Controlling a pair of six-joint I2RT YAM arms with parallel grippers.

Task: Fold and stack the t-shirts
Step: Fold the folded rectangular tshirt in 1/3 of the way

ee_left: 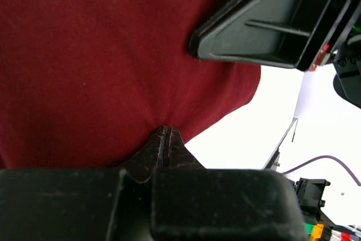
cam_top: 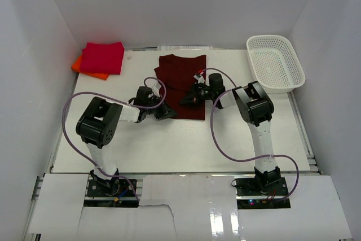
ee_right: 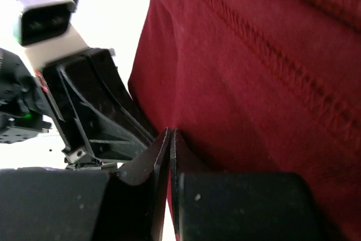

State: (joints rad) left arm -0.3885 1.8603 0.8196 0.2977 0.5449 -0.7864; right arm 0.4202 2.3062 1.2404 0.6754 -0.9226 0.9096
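Pinching the near edge, the left gripper (ee_left: pixel 165 134) is closed tight with the dark maroon t-shirt (cam_top: pixel 179 74) bunched between its fingers. Just to its right, the right gripper (ee_right: pixel 170 135) is clamped shut on the same cloth, which spreads flat beyond both sets of fingertips. It looks soft, light and floppy, so corners and hems are the likely holds. Well left of the fingers, the crimson t-shirt (cam_top: pixel 102 56) lies on the orange t-shirt (cam_top: pixel 79 64). Well right sits the white basket (cam_top: pixel 297 75). The only crowding is the grippers themselves.

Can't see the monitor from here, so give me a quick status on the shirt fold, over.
Left gripper shut on maroon shirt, near edge. Right gripper shut on same shirt. Crimson shirt on orange shirt, far left. Nothing seen in the way.
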